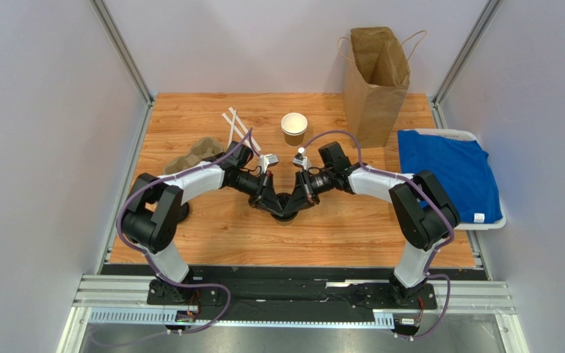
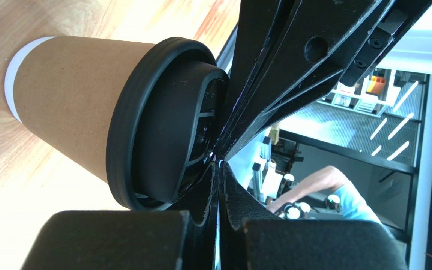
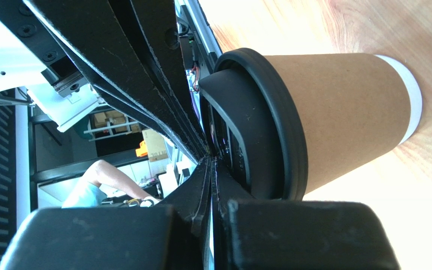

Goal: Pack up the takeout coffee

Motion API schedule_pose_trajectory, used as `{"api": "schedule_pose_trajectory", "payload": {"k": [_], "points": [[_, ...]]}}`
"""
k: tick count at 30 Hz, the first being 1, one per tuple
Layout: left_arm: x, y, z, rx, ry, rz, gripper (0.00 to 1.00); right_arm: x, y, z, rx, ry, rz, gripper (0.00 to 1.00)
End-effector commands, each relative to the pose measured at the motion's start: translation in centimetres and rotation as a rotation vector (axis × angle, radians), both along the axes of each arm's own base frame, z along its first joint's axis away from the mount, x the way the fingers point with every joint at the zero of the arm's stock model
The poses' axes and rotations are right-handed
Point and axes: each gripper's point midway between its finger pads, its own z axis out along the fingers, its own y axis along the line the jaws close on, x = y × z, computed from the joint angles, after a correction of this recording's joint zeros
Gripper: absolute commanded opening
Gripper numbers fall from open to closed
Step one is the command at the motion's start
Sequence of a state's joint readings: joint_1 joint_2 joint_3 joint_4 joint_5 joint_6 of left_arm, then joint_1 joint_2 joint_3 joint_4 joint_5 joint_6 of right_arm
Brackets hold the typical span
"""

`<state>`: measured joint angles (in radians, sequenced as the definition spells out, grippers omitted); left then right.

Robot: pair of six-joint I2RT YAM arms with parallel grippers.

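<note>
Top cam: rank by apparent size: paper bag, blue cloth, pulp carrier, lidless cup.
1. blue cloth and paper bag: about alike, not ranked; the bag stands upright, so its top is nearer the camera.
2. pulp carrier
3. lidless cup

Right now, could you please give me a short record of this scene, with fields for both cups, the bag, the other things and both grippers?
lidded cup: upright on the table, black lid on
left gripper: shut, tips at the lid's top
right gripper: shut, tips at the lid's top
open cup: upright, no lid, behind the grippers
paper bag: standing open, back right
cup carrier: lying at the left
white sticks: back left of the open cup
blue cloth: on a white tray, right edge
</note>
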<state>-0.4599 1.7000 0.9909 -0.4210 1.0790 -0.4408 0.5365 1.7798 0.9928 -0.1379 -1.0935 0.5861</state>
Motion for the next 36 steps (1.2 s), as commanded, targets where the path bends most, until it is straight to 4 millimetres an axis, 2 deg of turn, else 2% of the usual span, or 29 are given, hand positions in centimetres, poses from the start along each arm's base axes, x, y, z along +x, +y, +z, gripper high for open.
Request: {"api": "schedule_pose_trajectory", "payload": {"k": [1, 9, 18, 20, 22, 23, 27, 29, 30, 32, 33, 36], "points": [[1.7, 1.5, -5.1, 0.200, -0.091, 0.039, 0.00, 1.3, -0.8, -6.0, -0.175, -0.050, -0.056, 0.01], [2.3, 3.1, -8.1, 0.342, -0.083, 0.051, 0.00, 1.8, -2.0, -9.9, -0.252, -0.076, -0.045, 0.00], [2.3, 4.3, -10.7, 0.442, -0.066, 0.049, 0.00, 2.2, -2.6, -12.1, -0.292, -0.099, -0.039, 0.00], [2.2, 3.9, -10.4, 0.407, -0.051, 0.038, 0.00, 2.4, -2.5, -11.9, -0.284, -0.100, -0.034, 0.00], [2.7, 3.1, -9.0, 0.344, -0.075, 0.026, 0.00, 2.5, -2.3, -10.6, -0.258, -0.115, -0.021, 0.01], [2.5, 2.3, -7.6, 0.279, -0.072, 0.014, 0.00, 2.9, -2.0, -9.6, -0.235, -0.134, -0.018, 0.01], [3.3, 0.2, -1.3, 0.076, -0.187, 0.014, 0.03, 2.8, -0.4, -3.4, -0.118, -0.193, 0.027, 0.06], [3.0, -0.2, 0.7, 0.026, -0.206, 0.005, 0.05, 2.5, 0.2, -1.2, -0.077, -0.206, 0.041, 0.09], [3.0, -0.3, 2.1, 0.001, -0.231, 0.005, 0.05, 2.4, 0.5, 1.0, -0.033, -0.226, 0.050, 0.11], [2.8, -0.3, 3.7, -0.034, -0.244, 0.004, 0.06, 2.0, 0.8, 3.0, -0.003, -0.221, 0.053, 0.14], [2.8, -0.3, 5.1, -0.056, -0.279, 0.005, 0.06, 1.9, 0.9, 4.7, 0.023, -0.239, 0.055, 0.15], [4.1, 0.4, 6.8, -0.062, -0.340, 0.059, 0.07, 1.9, 0.6, 6.7, 0.023, -0.283, 0.041, 0.15]]}}
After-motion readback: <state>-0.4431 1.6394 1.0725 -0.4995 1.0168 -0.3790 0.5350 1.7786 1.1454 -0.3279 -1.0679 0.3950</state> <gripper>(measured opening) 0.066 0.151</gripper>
